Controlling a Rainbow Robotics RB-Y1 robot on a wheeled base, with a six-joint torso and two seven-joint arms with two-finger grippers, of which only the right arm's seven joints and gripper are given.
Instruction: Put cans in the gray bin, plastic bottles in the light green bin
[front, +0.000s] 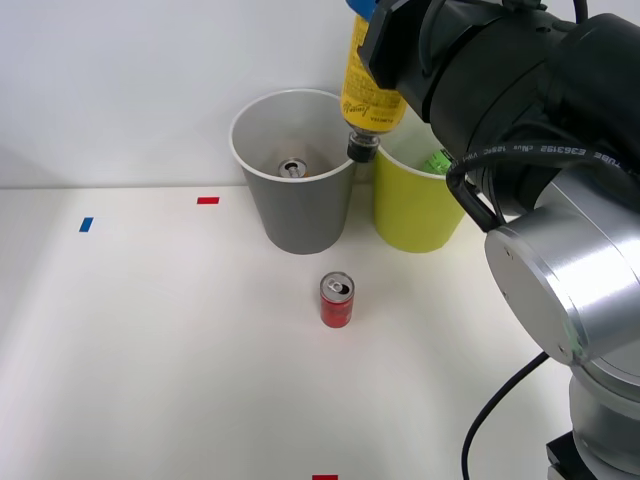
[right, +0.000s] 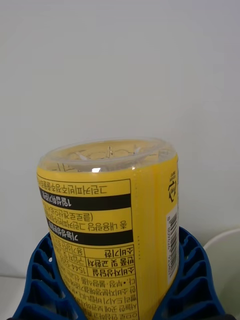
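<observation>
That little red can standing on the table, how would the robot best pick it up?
Probably by the middle of its round body, from above or from the robot's side. The red can stands upright, apart from the gray bin behind it, so fingers could close on either side of it. For now the right gripper holds the yellow bottle cap-down over the bins.

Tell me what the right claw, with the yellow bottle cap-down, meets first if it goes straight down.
Probably the rims: the yellow bottle in the right claw hangs with its cap between the gray bin and the light green bin. Depth is unclear.
</observation>
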